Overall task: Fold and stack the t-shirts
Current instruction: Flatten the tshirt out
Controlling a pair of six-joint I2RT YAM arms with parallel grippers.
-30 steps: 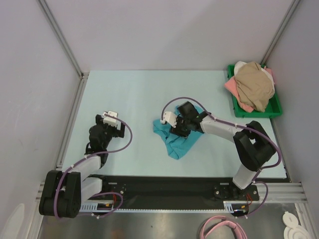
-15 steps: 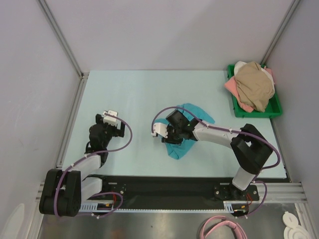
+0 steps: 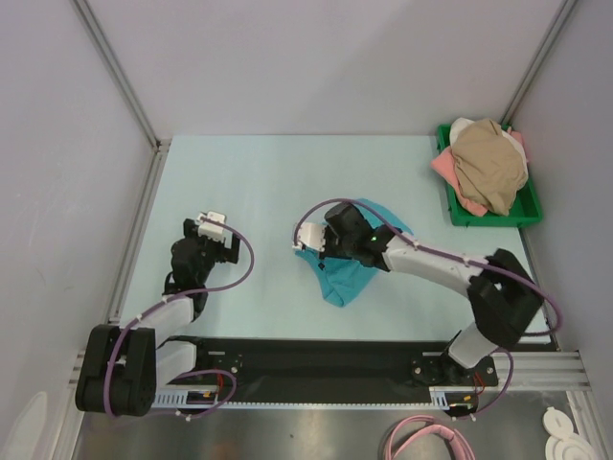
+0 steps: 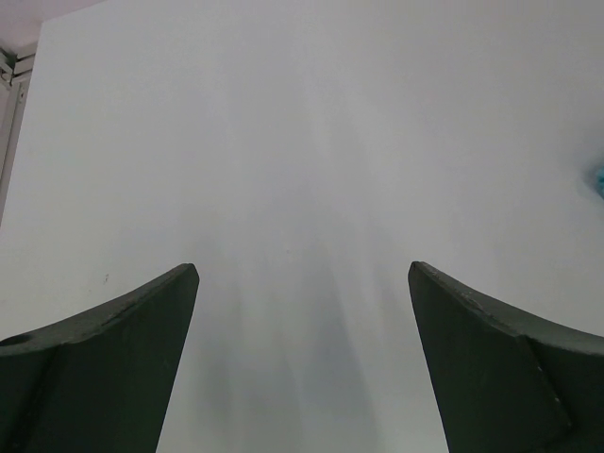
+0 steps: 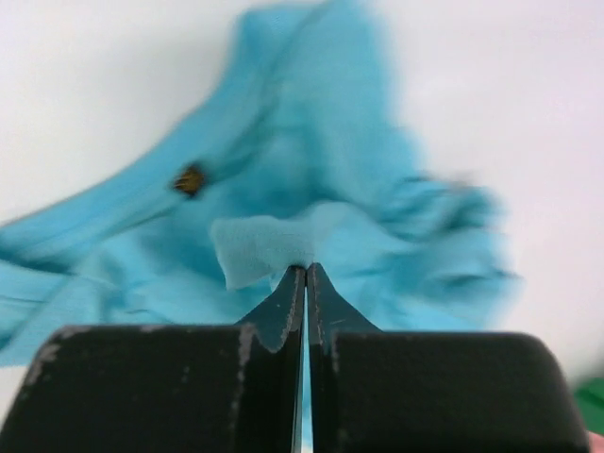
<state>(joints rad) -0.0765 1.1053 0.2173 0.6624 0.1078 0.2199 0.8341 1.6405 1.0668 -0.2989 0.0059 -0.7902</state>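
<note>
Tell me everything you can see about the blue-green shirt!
The teal shirt is soft, thin-looking cloth, crumpled in a bunch and not folded. It lies near the middle of the pale table. The right gripper is shut on a small fold of it, pinching the cloth between its tips. In the right wrist view a small dark spot shows on the cloth, too blurred to identify. Nothing else touches it.

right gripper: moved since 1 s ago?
Yes. In the top view the right gripper, shut on the teal shirt, has shifted left, farther from the green tray and closer to the left arm's side.
</note>
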